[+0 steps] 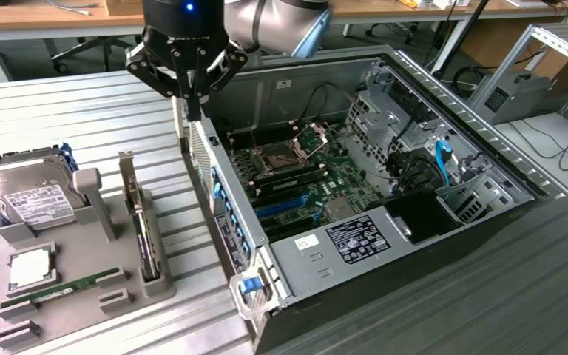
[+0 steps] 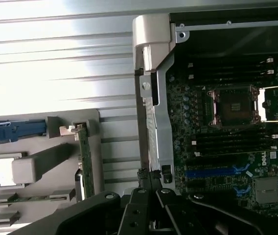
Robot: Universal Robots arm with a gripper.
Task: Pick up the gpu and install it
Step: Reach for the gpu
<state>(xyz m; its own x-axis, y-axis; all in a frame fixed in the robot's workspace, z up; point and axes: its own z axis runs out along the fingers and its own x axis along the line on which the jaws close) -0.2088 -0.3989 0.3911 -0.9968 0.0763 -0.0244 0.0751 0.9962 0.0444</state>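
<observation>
Exterior view: the gripper point(image 1: 193, 109), closed on nothing, hangs over the rear wall of the case point(image 1: 309, 259). The gpu point(image 1: 149, 237) stands on edge in a slotted holder point(image 1: 77, 288) on the bench point(image 1: 77, 111) beside the case, probably to leave its top edge free for gripping. Wrist view adds the blue slot point(image 2: 212, 172) from straight above

Only "DELL" on the motherboard can be read: print on the hard drive label point(image 1: 35, 205) and the case's black sticker point(image 1: 356, 239) is too small.
</observation>
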